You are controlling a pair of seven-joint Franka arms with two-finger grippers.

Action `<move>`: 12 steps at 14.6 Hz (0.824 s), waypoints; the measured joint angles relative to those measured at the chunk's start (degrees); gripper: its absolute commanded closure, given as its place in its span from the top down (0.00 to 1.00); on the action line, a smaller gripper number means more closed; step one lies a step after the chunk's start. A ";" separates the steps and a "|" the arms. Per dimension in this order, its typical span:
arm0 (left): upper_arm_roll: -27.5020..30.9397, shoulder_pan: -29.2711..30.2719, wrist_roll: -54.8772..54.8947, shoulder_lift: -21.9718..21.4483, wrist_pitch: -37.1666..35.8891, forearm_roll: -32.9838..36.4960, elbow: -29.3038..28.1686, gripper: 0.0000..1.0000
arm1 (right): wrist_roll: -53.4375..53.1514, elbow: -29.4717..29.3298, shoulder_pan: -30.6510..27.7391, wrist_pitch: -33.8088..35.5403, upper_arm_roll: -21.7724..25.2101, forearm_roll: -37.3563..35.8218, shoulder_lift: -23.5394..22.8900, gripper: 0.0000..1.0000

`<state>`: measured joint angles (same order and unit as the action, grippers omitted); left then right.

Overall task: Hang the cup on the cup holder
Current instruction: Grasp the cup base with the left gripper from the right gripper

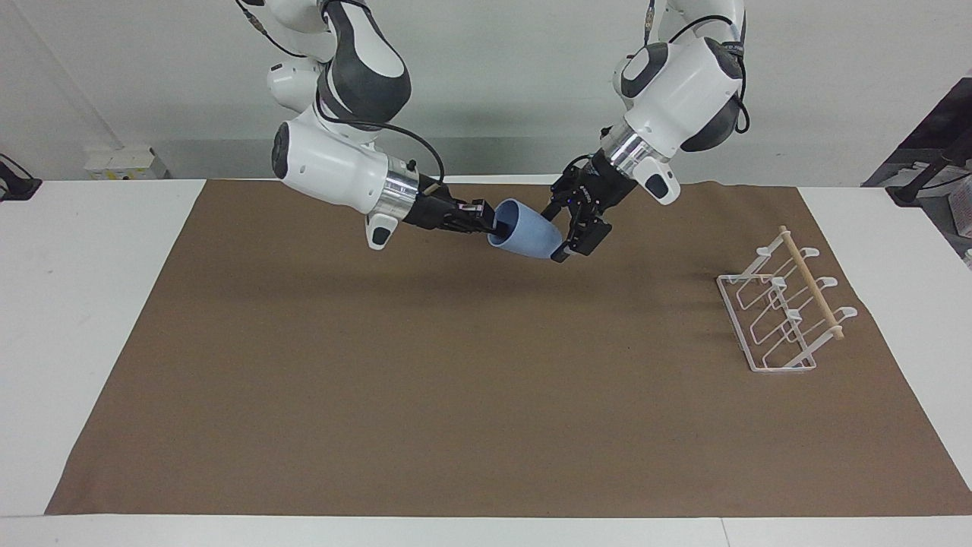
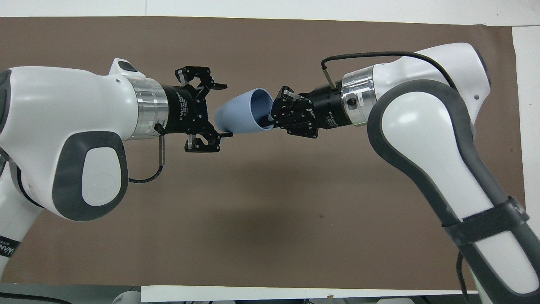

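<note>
The light-blue cup [image 1: 528, 232] hangs tilted in the air over the part of the brown mat nearer the robots, mouth toward the right arm. My right gripper [image 1: 493, 222] is shut on its rim, one finger inside the mouth. My left gripper [image 1: 557, 234] is open, its fingers on either side of the cup's narrow base end. The overhead view shows the cup [image 2: 238, 114] between the left gripper [image 2: 225, 111] and the right gripper [image 2: 266, 120]. The white wire cup holder [image 1: 782, 311] with its wooden dowel stands on the mat toward the left arm's end; in the overhead view the left arm hides it.
A brown mat [image 1: 456, 380] covers most of the white table [image 1: 91, 304]. Both arms reach in high over the mat's strip nearest the robots.
</note>
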<state>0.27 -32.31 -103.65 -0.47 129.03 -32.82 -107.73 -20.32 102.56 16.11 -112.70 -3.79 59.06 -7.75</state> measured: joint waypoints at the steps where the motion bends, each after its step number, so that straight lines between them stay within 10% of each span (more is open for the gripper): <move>1: 0.01 -0.38 -0.06 0.28 0.28 -0.07 0.00 1.00 | 0.00 0.00 0.03 0.00 -0.03 0.00 0.01 0.00; 5: -0.02 -1.49 -0.22 0.72 0.81 -0.85 0.00 0.94 | 0.00 0.00 0.13 0.02 -0.22 0.01 0.03 0.00; 9: 0.02 -1.88 -0.34 0.71 1.14 -1.70 0.00 0.36 | -0.13 0.02 0.03 -0.35 -0.14 0.10 0.04 0.00; 12: 0.01 -1.90 -0.23 0.71 1.29 -1.75 0.01 0.29 | -0.19 0.01 0.02 -0.41 -0.12 0.15 0.06 0.00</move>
<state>0.28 -34.21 -103.88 0.24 130.32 -34.57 -107.73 -20.51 102.57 16.13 -113.11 -3.90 59.21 -7.69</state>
